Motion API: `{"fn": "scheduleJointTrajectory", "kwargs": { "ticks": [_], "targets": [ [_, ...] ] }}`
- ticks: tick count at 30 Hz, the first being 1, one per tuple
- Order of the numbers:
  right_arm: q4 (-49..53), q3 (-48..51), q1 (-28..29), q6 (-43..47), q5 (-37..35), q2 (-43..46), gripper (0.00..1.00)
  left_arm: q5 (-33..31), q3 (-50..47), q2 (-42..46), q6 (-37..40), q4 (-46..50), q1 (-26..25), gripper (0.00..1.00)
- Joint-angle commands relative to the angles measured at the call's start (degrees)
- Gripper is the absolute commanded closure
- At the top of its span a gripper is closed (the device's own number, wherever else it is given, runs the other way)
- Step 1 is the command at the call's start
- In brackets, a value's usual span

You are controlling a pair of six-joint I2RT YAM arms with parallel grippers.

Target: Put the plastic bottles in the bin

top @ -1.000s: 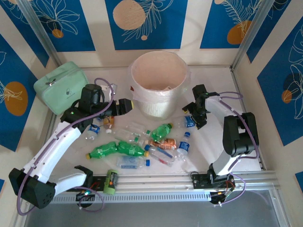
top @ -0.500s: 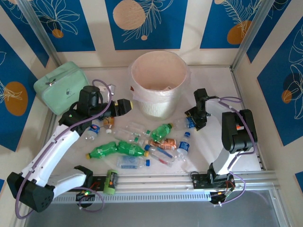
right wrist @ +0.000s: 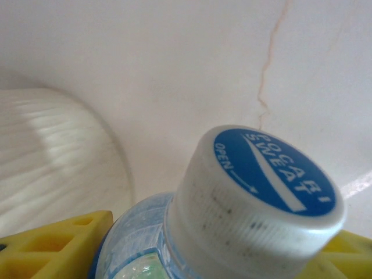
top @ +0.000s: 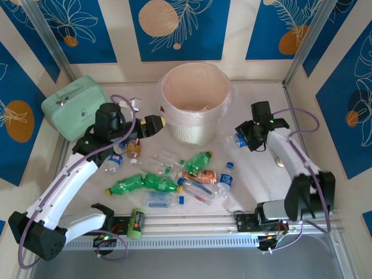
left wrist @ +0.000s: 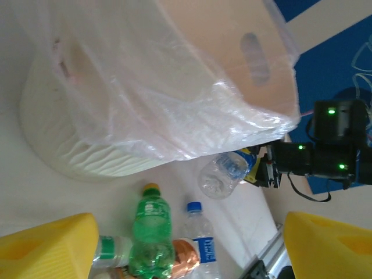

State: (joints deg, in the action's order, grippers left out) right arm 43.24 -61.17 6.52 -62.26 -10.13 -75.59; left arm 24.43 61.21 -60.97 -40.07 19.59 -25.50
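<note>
The bin (top: 195,96), a round pale pail with a thin plastic liner, stands at the back centre. My right gripper (top: 243,140) is to its right, shut on a clear plastic bottle (top: 238,140) with a blue label. Up close, that bottle's blue and white cap (right wrist: 261,192) sits between the yellow fingers (right wrist: 52,244). My left gripper (top: 158,123) is open by the bin's left side, nothing between its fingers (left wrist: 46,250). Several bottles lie in front of the bin, among them a green one (top: 199,161) and a blue-capped one (top: 226,175). The left wrist view shows the bin's liner (left wrist: 145,87), the held bottle (left wrist: 224,173) and the green bottle (left wrist: 148,232).
A mint-green zip case (top: 75,107) lies at the back left. A small green and orange cylinder (top: 136,223) rests by the front rail. Metal frame posts and patterned walls close in the table on three sides.
My right gripper has closed on the blue-label bottle and carried it up and to the right, off the table. My left gripper has edged toward the bin and opened slightly.
</note>
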Motion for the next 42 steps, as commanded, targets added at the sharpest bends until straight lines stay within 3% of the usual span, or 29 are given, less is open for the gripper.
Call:
{"fn": "scheduleJointTrajectory", "kwargs": {
  "ticks": [1, 7, 11, 16, 20, 26, 42],
  "targets": [
    [6.93, -3.86, 0.32, 3.09, -1.38, 8.18, 0.40, 6.60, 2.29, 0.11, -1.43, -6.03, -1.66, 0.17],
    [15.45, -15.47, 5.60, 7.63, -1.15, 15.28, 0.41, 9.17, 4.84, -0.82, 4.35, -8.22, -9.41, 0.09],
    [10.91, -21.85, 13.61, 13.47, 4.24, 14.79, 0.41, 9.97, 7.22, -4.26, 8.45, -9.09, -15.02, 0.06],
    [3.57, -25.07, 22.89, 15.29, 4.50, 13.93, 0.41, 12.14, 8.41, -7.98, 5.96, -15.75, -18.26, 0.06],
    [2.60, -28.47, 23.75, 15.48, 7.29, 11.93, 0.40, 14.49, 6.87, -9.05, 1.22, -24.09, -19.59, 0.05],
    [2.04, -32.09, 24.40, 16.47, 9.73, 9.40, 0.40, 14.79, 5.95, -9.93, 0.99, -25.91, -20.99, 0.07],
    [1.63, -35.25, 27.79, 16.77, 7.54, 5.65, 0.39, 15.08, 5.63, -10.93, 1.90, -26.19, -21.55, 0.29]
  ]
}}
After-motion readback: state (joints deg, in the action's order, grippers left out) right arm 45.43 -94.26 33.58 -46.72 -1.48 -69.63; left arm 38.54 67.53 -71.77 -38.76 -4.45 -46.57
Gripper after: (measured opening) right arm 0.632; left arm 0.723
